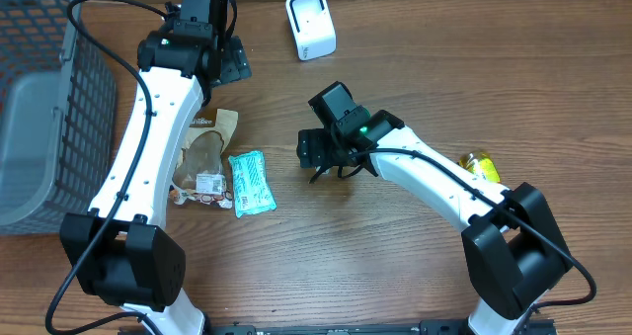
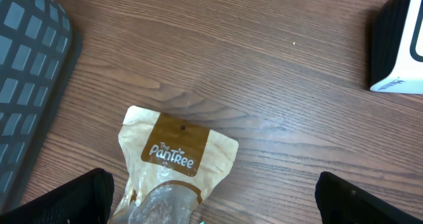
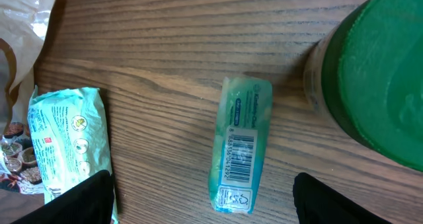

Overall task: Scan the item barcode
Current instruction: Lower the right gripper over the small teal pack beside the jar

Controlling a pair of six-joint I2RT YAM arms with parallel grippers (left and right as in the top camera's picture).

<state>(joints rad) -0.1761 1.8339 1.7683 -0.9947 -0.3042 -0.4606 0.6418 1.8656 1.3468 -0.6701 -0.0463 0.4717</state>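
Item under inspection: a small teal plastic packet [image 3: 241,145] lies flat on the brown wooden table [image 3: 198,26], barcode face up. It sits between the spread black fingers [image 3: 79,201] of the right gripper [image 3: 201,191], which touch nothing. Its long axis runs away from the wrist, slightly tilted, with the barcode at the near end. A larger teal pouch [image 3: 66,145] lies on one side and a green-lidded container [image 3: 383,72] on the other. The left gripper [image 2: 211,187] stands wide apart above a brown snack bag [image 2: 175,158], grasping nothing.

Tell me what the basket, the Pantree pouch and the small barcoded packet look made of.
Basket: grey moulded plastic, matte, judging by its grid walls.
Pantree pouch: tan kraft-look paper, matte, with a clear film window.
Small barcoded packet: probably plastic film, teal, slightly glossy, sealed flat ends.
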